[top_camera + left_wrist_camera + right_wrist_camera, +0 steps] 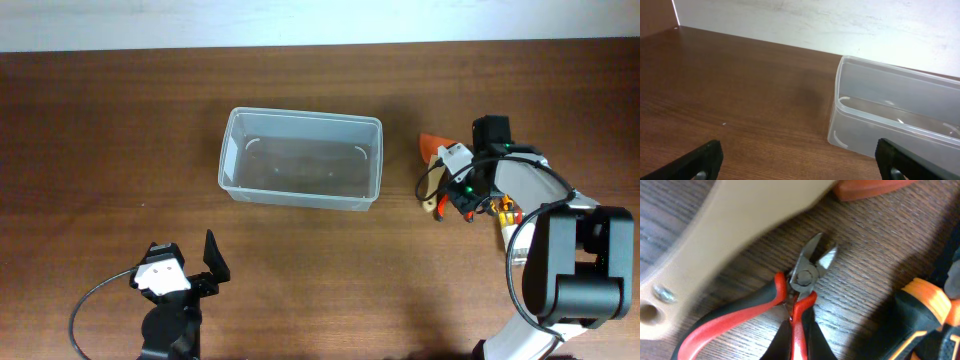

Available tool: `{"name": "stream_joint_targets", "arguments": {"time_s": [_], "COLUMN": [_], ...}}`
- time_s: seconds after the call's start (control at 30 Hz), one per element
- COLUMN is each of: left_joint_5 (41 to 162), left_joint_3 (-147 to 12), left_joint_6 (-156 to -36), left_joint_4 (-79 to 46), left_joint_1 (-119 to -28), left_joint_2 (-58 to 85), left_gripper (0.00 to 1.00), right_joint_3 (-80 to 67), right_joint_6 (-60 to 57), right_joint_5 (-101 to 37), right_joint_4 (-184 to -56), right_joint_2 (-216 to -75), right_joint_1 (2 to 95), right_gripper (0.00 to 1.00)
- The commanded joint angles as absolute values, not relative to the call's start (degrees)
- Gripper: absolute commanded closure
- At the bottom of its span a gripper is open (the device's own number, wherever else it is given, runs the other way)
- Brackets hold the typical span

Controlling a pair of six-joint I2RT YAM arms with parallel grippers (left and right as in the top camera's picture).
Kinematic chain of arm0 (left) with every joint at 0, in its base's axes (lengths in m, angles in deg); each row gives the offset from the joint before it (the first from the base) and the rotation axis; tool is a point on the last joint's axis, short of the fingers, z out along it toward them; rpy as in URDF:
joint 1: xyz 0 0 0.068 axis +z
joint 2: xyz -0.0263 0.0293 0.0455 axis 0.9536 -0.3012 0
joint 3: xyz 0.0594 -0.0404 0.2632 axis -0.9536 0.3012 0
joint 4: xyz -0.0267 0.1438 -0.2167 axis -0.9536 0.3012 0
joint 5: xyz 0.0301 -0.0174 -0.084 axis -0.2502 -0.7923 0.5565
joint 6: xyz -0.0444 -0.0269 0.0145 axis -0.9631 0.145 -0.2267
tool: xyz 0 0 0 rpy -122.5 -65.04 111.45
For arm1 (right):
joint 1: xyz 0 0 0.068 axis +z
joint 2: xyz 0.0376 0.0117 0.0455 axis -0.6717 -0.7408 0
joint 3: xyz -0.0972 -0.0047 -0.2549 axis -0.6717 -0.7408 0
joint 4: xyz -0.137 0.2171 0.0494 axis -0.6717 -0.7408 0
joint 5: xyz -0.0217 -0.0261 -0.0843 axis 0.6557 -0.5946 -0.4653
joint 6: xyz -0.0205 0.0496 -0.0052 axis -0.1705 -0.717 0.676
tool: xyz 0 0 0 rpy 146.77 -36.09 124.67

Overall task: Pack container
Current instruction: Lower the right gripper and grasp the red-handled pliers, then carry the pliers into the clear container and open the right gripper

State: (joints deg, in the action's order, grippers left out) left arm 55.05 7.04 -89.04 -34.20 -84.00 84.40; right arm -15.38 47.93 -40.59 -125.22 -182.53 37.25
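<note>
Overhead, the container [300, 165] sits mid-table. The left gripper [187, 252], near-left, gapes wide, holding nothing. The right gripper [440, 190] hangs just right of the container over red-handled cutters [800, 280] (its jaws shut; a beige blur [740, 240] crowds the wrist view).

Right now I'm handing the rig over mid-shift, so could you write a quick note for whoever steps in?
Left gripper: open, holding nothing, near left of the table.
Right gripper: low over the tool pile right of the container; it is shut.
Container: mid-table, empty.
Tools: red-handled cutters, tan handle and orange-black tool lie on the table, outside it.
Done: nothing packed.
Left: all of the packing.
</note>
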Motion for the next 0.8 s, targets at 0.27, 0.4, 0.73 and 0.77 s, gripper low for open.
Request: {"name": "stream_joint_targets", "arguments": {"time_s": [0.27, 0.4, 0.73, 0.77], "left_joint_5": [54.85, 54.85, 54.85, 54.85], "left_joint_3": [7.22, 7.22, 7.20, 7.22], "left_joint_6": [-88.53, -88.53, -88.53, -88.53], "left_joint_4": [-34.12, -34.12, -34.12, -34.12], "left_joint_1": [-84.22, -84.22, -84.22, -84.22], "left_joint_2": [84.75, 84.75, 84.75, 84.75], "left_gripper": [0.01, 0.01, 0.01, 0.01], "right_joint_3": [-0.59, 10.28, 23.50, 23.52], "right_joint_6": [47.54, 45.33, 43.43, 45.09], "right_joint_5": [-41.05, -39.09, -34.17, -34.19], "right_joint_4": [-137.19, -146.20, -150.37, -149.65], "right_joint_2": [-180.30, -180.04, -180.06, -180.06], "right_joint_1": [36.88, 37.82, 48.99, 50.96], "right_gripper": [0.96, 0.96, 0.96, 0.96]}}
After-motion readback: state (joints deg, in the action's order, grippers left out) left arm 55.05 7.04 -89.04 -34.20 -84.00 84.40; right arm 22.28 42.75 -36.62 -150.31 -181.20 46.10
